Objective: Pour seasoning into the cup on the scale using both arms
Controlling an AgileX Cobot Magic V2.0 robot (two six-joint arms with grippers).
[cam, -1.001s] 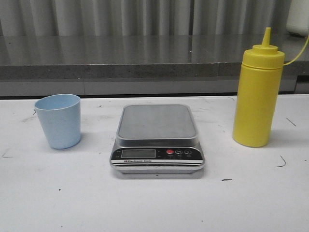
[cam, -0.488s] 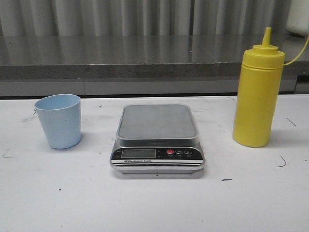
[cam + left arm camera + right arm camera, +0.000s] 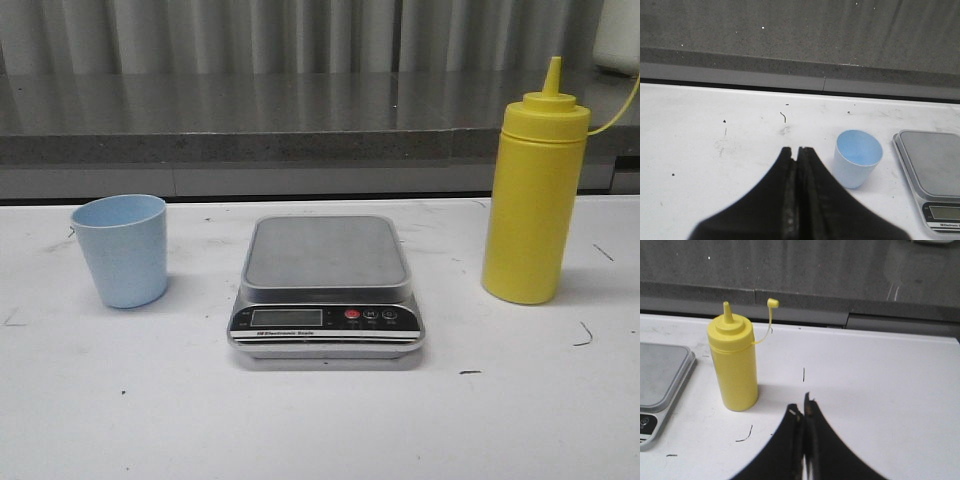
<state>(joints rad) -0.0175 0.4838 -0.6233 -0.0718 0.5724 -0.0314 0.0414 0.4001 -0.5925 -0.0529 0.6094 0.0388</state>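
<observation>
Left gripper (image 3: pixel 796 152) and right gripper (image 3: pixel 804 412), fingers pressed together, empty, visible in wrist views only. Front view: cup (image 3: pixel 121 250) left of scale (image 3: pixel 326 285), seasoning (image 3: pixel 533 195) right, all upright on table (image 3: pixel 320 420). Tethered nozzle cap (image 3: pixel 772 302): right wrist view.

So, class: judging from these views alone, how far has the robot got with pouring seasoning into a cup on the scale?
Nothing looks done yet. The cup stands on the table left of the scale, whose platform is bare. The seasoning bottle stands upright on the right, its nozzle cap off. Nothing is in hand: the left gripper and right gripper are both shut on nothing. Left to do: put the cup on the scale, lift the bottle, pour.
</observation>
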